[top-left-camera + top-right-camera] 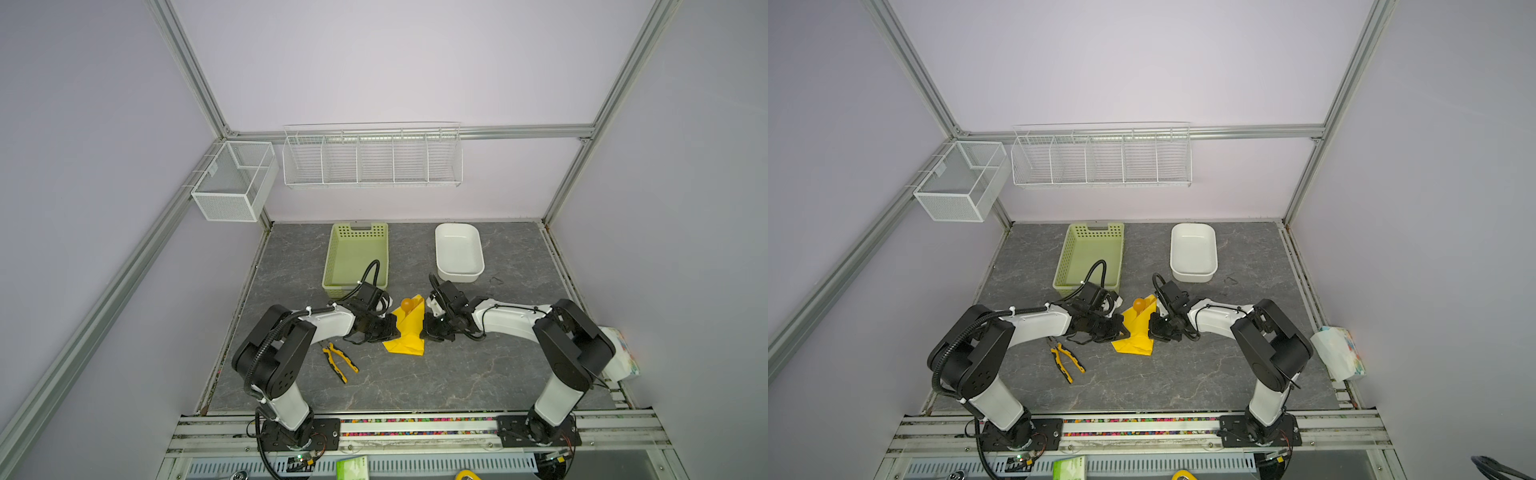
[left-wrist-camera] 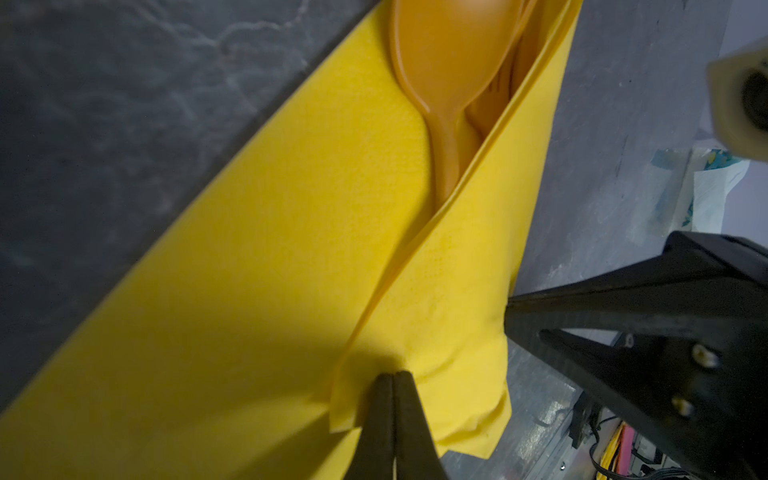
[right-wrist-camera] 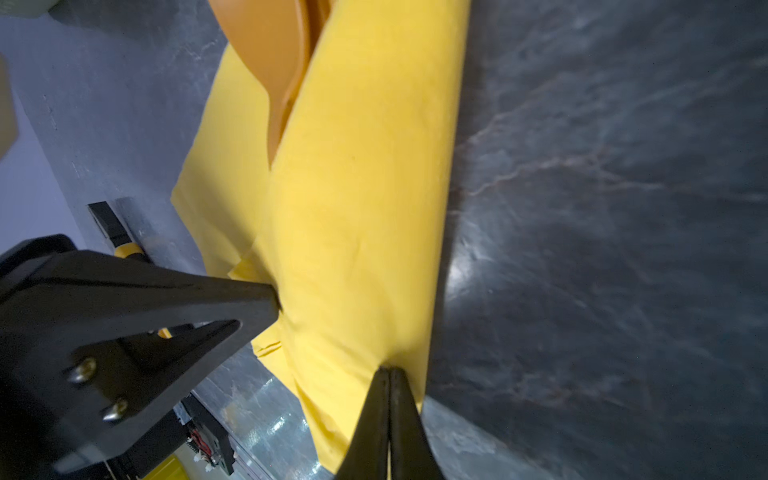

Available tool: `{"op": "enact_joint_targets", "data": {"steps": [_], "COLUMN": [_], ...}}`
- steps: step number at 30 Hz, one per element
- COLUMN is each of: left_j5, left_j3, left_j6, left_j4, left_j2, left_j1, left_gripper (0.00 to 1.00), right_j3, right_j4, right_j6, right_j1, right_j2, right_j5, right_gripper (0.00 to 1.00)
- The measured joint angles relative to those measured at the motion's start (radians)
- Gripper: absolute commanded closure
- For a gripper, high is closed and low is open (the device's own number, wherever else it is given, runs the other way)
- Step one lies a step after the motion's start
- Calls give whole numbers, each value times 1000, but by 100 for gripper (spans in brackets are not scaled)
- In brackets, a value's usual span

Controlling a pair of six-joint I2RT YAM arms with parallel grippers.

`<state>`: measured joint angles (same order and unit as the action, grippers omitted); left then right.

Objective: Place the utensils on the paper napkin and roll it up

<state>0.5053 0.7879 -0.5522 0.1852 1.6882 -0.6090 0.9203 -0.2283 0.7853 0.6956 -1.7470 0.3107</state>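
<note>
The yellow paper napkin [image 1: 409, 338] [image 1: 1138, 338] lies folded lengthwise on the dark table between my two grippers. The orange spoon's round bowl [image 1: 406, 304] [image 2: 449, 62] [image 3: 270, 54] sticks out of its far end. A second orange utensil [image 2: 494, 95] lies under the flap, mostly hidden. My left gripper [image 1: 397, 330] [image 2: 392, 374] is shut, its tips pinching a puckered flap on the napkin's left side. My right gripper [image 1: 423, 332] [image 3: 388, 369] is shut on the folded right edge, facing the left one.
A pale green basket [image 1: 357, 257] and a white tub [image 1: 459, 251] stand behind the napkin. Yellow-and-black pliers [image 1: 340, 361] lie left of it, near my left arm. A printed packet [image 1: 619, 353] sits at the table's right edge.
</note>
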Motion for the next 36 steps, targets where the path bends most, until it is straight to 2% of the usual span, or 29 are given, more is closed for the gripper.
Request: {"op": "enact_joint_targets", "data": {"steps": [13,21,27,36], "left_j5": [0,0,7,12], "left_j3": [-14,-16,-18,-19], "left_j6": [-4,-4,-5,-5], "left_j4": [7,6,5,3], "left_j2": [-15,-15,-16,-16], "left_j1": [0,0,0,0], "left_gripper": [100,100,100,100], "right_j3": [69,88,104,192], "right_j4": [-41,-20,-42,-51], "right_j6": [-30,-43,-64,-83], "right_j1": [-31,-59,-68,-92], "right_j2": [0,-77,-82,-89], "right_j5": [-2,24,25,33], "right_gripper": [93,93,93,93]}}
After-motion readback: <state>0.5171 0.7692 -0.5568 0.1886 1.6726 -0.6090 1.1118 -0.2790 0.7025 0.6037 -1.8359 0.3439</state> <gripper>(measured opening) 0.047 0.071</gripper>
